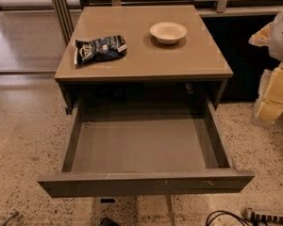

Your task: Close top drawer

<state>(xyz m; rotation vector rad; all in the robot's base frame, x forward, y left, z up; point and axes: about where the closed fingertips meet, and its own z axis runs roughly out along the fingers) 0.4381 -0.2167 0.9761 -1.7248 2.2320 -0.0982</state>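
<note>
Over the speckled floor [23,140], the top drawer [146,182] stands pulled far out toward the near side. The gripper [273,91] hangs at the right edge; it is fully open. Meet the front panel mid-width and push squarely toward the far side.

Dim light; sheen on cabinet top [146,55]; shadow deep in top drawer [146,182]; jaws pale, blurred, right edge.

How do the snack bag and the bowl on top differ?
The snack bag is dark, crumpled, lying flat at left; the bowl is white, round, upright, back right. Both rest on the cabinet top. The gripper is at the right edge, apart from the open top drawer.
</note>
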